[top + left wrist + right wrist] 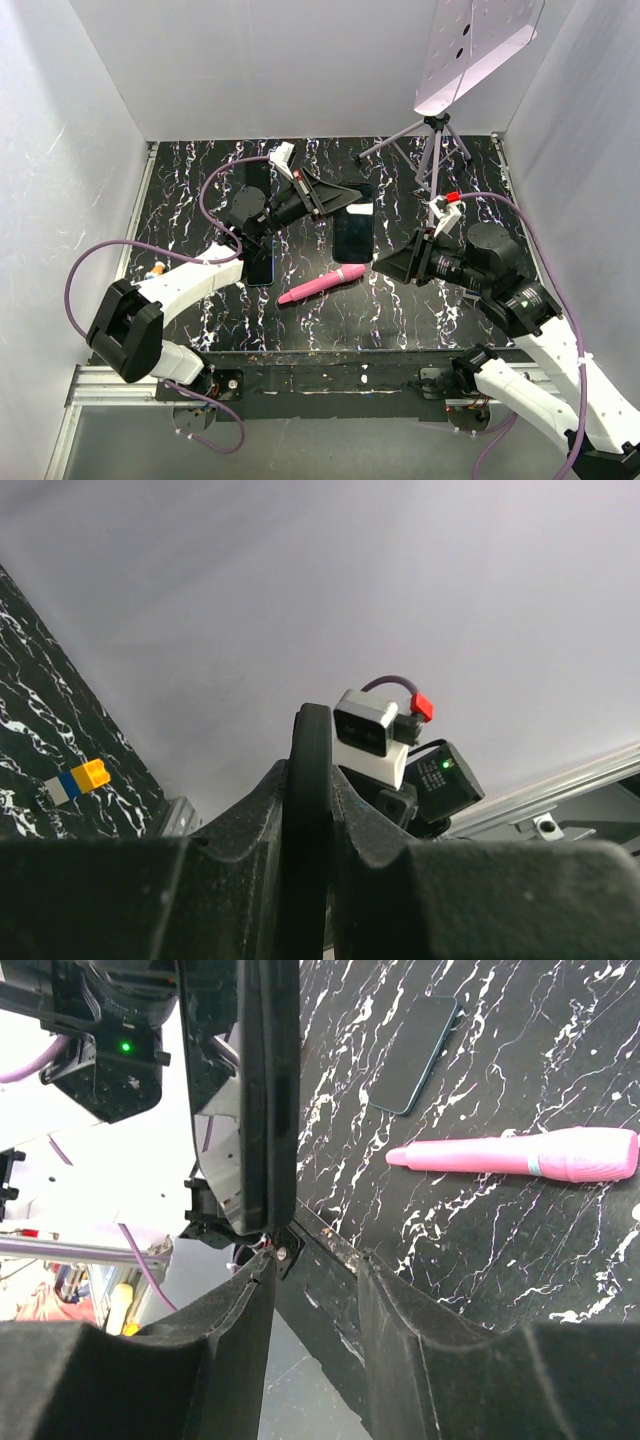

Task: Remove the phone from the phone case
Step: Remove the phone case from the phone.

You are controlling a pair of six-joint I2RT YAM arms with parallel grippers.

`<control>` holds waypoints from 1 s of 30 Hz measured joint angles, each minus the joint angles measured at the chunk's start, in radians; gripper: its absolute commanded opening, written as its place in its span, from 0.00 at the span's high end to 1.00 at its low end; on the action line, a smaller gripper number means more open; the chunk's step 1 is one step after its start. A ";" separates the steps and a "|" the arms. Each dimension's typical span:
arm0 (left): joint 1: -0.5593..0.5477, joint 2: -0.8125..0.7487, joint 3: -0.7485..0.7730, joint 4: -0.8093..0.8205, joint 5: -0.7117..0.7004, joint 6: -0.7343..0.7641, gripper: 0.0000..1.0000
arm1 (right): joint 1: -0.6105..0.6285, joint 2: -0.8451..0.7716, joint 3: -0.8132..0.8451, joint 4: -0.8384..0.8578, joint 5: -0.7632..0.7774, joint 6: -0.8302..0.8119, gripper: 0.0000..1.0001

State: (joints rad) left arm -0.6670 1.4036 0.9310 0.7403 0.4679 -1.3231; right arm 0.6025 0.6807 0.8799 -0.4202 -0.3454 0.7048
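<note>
Clamping case point(355, 240) edge-on in tight-shut left pincer point(338, 200).
Holding right pincer point(382, 262) parted, empty, just beside case, with pen point(322, 285) and phone point(260, 265) flat to its left.

The top camera sits above and behind my bases, looking down on the whole black marbled table point(400, 300). My left wrist camera peers up along its fingers point(240, 830), hard against the phone case point(308, 800) edge, facing my right wrist camera point(365, 725). That one looks the opposite way, high over the table, sharing the pink pen point(520, 1152) and phone point(415, 1055) with the top view
</note>
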 measured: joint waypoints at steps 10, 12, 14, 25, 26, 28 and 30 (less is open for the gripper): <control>0.007 0.014 -0.013 0.058 -0.066 -0.129 1.00 | 0.000 -0.039 -0.004 -0.037 0.006 -0.027 0.42; -0.007 0.006 -0.053 0.100 -0.147 -0.148 1.00 | 0.000 -0.052 -0.031 0.049 -0.022 0.015 0.38; -0.024 0.006 -0.098 0.161 -0.240 -0.172 1.00 | 0.000 -0.054 -0.091 0.178 -0.043 0.071 0.36; -0.111 0.200 -0.031 0.459 -0.542 -0.220 1.00 | 0.000 -0.013 -0.254 0.591 0.072 0.187 0.34; -0.114 0.206 -0.027 0.465 -0.551 -0.218 1.00 | 0.000 -0.010 -0.255 0.618 0.080 0.192 0.34; -0.117 0.213 -0.021 0.472 -0.566 -0.214 1.00 | 0.000 -0.008 -0.256 0.657 0.098 0.208 0.35; -0.118 0.223 -0.005 0.480 -0.576 -0.212 1.00 | 0.000 -0.008 -0.256 0.689 0.118 0.218 0.38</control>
State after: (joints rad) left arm -0.7849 1.6268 0.9257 1.2205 -0.1078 -1.5352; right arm 0.6025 0.6724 0.6239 0.2691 -0.2272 0.9230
